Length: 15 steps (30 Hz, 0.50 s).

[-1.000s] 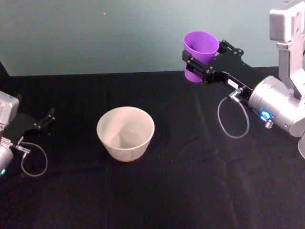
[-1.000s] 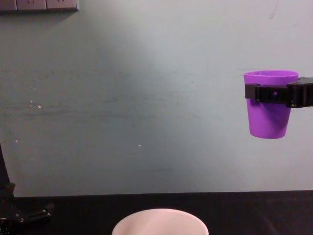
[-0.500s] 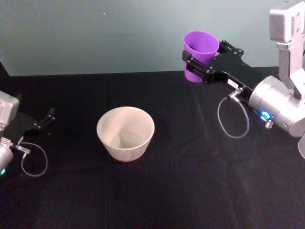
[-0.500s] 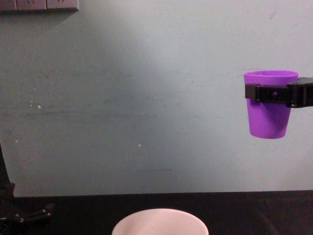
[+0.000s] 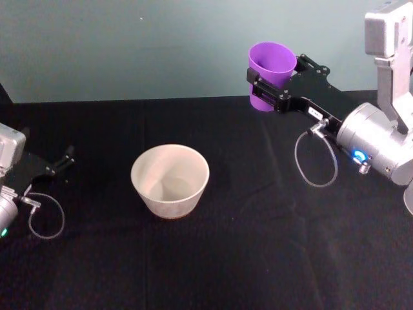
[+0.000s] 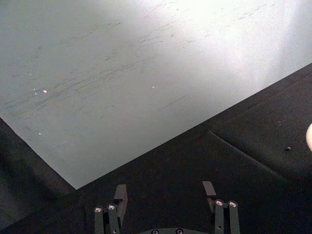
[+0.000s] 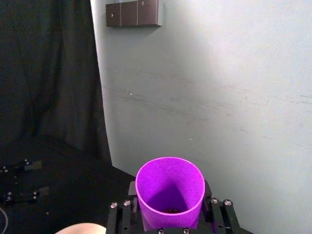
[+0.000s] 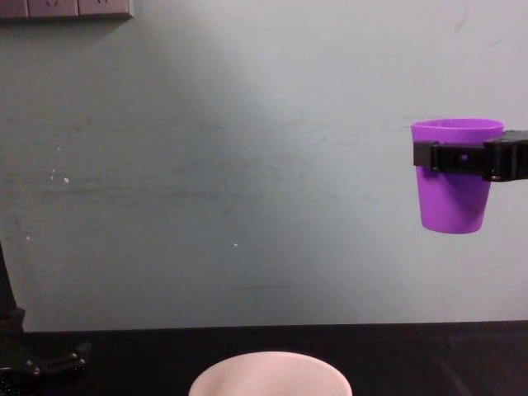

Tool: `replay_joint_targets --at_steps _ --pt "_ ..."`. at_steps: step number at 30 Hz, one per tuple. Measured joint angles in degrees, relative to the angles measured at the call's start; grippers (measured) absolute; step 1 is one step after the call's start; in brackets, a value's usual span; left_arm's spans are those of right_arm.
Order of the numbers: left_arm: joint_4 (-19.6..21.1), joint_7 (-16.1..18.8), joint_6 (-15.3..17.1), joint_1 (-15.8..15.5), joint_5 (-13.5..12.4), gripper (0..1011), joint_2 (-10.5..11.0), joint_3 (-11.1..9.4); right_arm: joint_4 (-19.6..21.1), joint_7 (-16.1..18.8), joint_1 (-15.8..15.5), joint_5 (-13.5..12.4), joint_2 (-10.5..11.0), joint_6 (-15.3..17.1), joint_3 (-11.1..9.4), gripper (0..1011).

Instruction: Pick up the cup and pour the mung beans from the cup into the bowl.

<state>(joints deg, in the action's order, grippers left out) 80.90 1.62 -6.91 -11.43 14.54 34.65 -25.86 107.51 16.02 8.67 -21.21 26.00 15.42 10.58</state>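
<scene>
My right gripper (image 5: 266,82) is shut on the purple cup (image 5: 271,67), holding it upright high above the table, behind and to the right of the bowl. From the chest the cup (image 8: 454,191) hangs in the gripper (image 8: 462,157) well above the bowl's rim (image 8: 271,376). The off-white bowl (image 5: 170,179) stands on the black table, its inside bare. A few dark mung beans (image 7: 170,211) lie at the bottom of the cup (image 7: 169,192). My left gripper (image 5: 59,165) rests open at the table's left edge, its fingers (image 6: 120,196) spread apart with nothing between them.
A black cloth (image 5: 245,245) covers the table, with a pale green wall (image 5: 129,45) behind it. A loose cable loop (image 5: 316,161) hangs under the right wrist. Wall sockets (image 7: 134,13) sit high on the wall.
</scene>
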Motion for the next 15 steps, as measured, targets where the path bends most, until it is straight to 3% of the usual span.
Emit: replay_joint_targets --at_steps 8,15 --pt "0.00 0.00 0.00 0.00 0.00 1000 0.00 0.00 0.00 -0.01 0.30 0.13 0.07 -0.03 0.28 735" --pt "0.00 0.00 0.00 0.00 0.00 1000 0.00 0.00 -1.73 -0.72 3.90 0.12 -1.46 1.48 1.87 735"
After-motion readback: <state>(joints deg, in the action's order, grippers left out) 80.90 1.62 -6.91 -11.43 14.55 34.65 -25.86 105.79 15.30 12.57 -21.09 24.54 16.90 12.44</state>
